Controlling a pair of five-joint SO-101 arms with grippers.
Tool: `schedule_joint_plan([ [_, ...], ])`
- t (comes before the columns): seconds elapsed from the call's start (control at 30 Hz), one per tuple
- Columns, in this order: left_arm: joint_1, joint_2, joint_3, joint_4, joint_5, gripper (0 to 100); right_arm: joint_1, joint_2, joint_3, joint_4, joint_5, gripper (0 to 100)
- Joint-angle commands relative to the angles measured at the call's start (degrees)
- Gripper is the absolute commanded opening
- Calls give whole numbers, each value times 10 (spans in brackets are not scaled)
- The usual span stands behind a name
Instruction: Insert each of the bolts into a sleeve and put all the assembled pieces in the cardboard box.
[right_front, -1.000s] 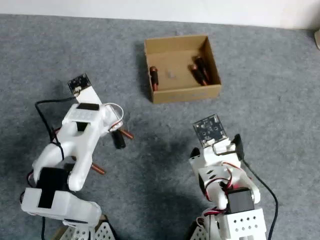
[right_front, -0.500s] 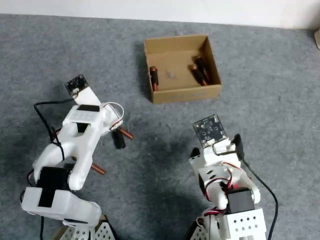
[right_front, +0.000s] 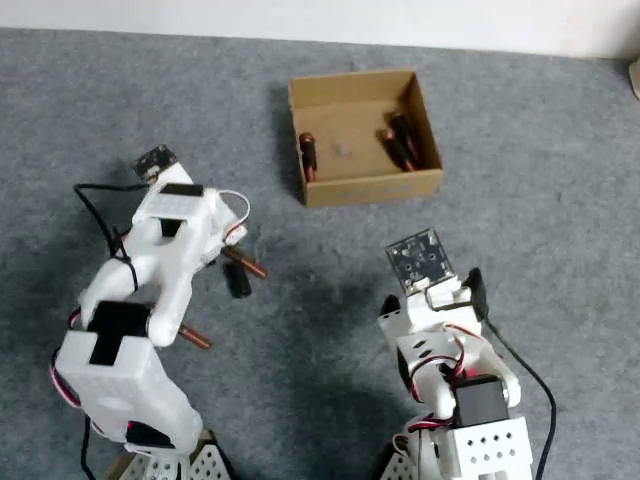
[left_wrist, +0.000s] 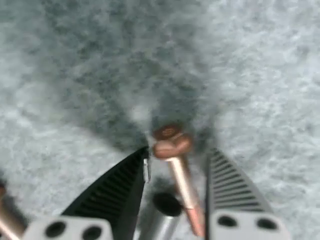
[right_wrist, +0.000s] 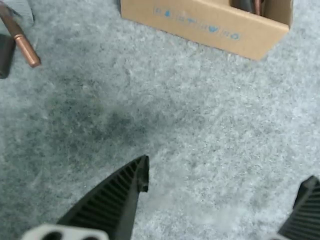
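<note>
A copper bolt (left_wrist: 176, 170) lies on the grey carpet between the fingers of my left gripper (left_wrist: 177, 152), which stands open around it without touching. Its hex head (left_wrist: 170, 142) points away from the wrist. A dark sleeve (left_wrist: 162, 212) lies right beside the bolt's shaft. From above, the bolt (right_front: 246, 263) and the black sleeve (right_front: 238, 281) lie just right of the left arm. A second bolt (right_front: 195, 338) lies nearer the arm's base. The cardboard box (right_front: 330, 120) holds several assembled pieces. My right gripper (right_wrist: 225, 182) hangs open over bare carpet, short of the box (right_wrist: 200, 22).
The box's near wall (right_front: 375, 187) stands between the right arm and the pieces inside. In the right wrist view the bolt (right_wrist: 20, 37) and the sleeve (right_wrist: 4, 59) lie off to the side. Grey carpet stretches between both arms.
The left arm has swung forward and turned its wrist, bringing its gripper down over the bolt by the sleeve. The right arm has not moved.
</note>
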Motion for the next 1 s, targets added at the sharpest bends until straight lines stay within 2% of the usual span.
schedule_joint_plan([
  [0.0, 8, 19, -22, 32, 2, 3, 4, -3, -1, -17, 4, 409],
  [0.03, 8, 19, -23, 34, 2, 26, 4, -3, -1, -17, 4, 409],
  [0.13, 8, 17, -22, 37, -1, 8, 4, -3, -1, -17, 4, 409],
  [0.33, 37, 8, -29, 61, -77, 4, 4, -3, 0, -16, 4, 409],
  [0.43, 45, -45, -22, 69, -113, 4, 4, -3, 0, -16, 4, 409],
  [0.7, 88, -322, 105, 69, -232, 4, 4, -3, 0, -16, 4, 409],
  [0.83, 91, -505, 183, 69, -236, 4, 4, -3, 0, -16, 4, 409],
  [0.97, 39, -683, 285, 72, -236, 4, 0, -3, 0, -17, 3, 409],
])
